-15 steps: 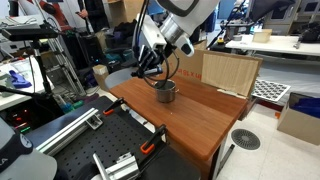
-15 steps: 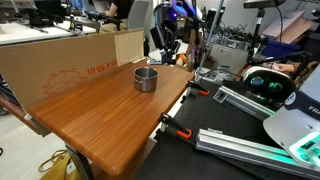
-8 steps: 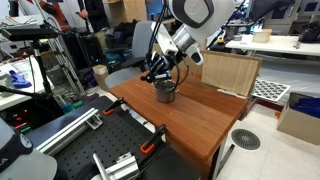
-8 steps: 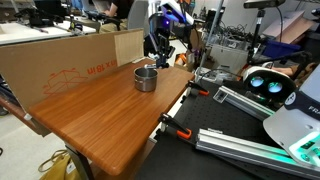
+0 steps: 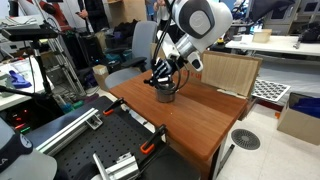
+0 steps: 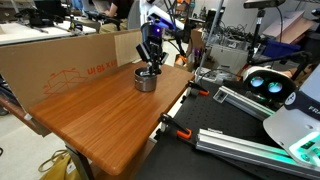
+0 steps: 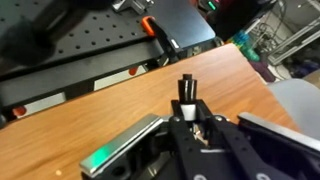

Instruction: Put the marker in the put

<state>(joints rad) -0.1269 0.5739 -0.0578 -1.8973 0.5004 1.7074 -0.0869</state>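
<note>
A small metal pot (image 5: 167,94) stands on the wooden table (image 5: 200,120); it also shows in the exterior view from the opposite side (image 6: 146,81). My gripper (image 5: 164,79) hangs right over the pot's mouth, as both exterior views show (image 6: 150,62). In the wrist view the gripper (image 7: 186,112) is shut on a black marker with a white band (image 7: 186,93), which sticks out past the fingertips over the wood. I cannot tell whether the marker's tip is inside the pot.
A cardboard box (image 5: 228,70) stands on the table behind the pot and runs along the far edge in an exterior view (image 6: 70,60). Silver rails and orange clamps (image 5: 148,147) lie beside the table edge. A swivel chair (image 5: 128,70) stands nearby.
The arm has swung from beside the pot to directly over it and come lower, with the marker still held.
</note>
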